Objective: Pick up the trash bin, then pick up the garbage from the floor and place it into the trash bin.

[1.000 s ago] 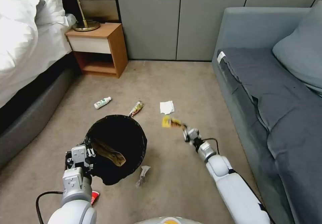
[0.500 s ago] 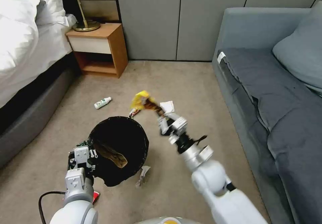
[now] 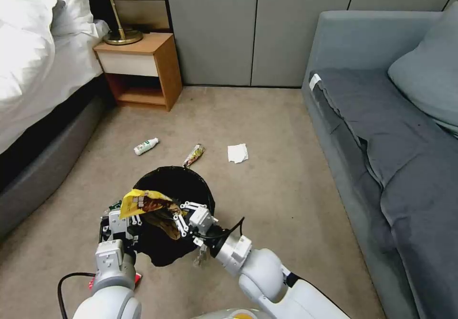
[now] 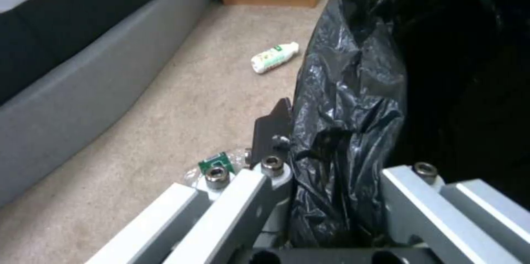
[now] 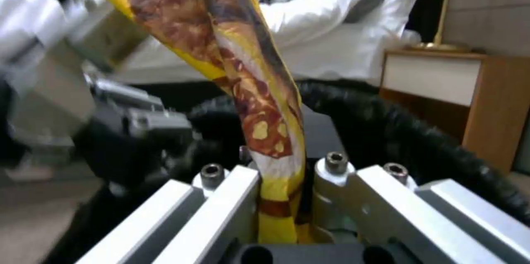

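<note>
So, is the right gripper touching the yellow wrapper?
Touching: in the right wrist view the right gripper is shut on the yellow wrapper, pinched between its fingers.

A wooden nightstand (image 3: 140, 68) stands against the far wall, and a brass lamp (image 3: 120, 31) stands on it. A bed (image 3: 33, 70) with white bedding runs along the carpet's left edge, a grey sofa (image 3: 386, 128) along its right edge.

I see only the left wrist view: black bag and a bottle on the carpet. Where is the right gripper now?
Observer: The right gripper is over the trash bin, at its open mouth.
Operator: Is it holding something?
Observer: Yes, a yellow snack wrapper, pinched between its fingers.
Operator: What is still on the floor beyond my bottle?
Observer: A white tissue and another wrapper lie past the bin.
</note>
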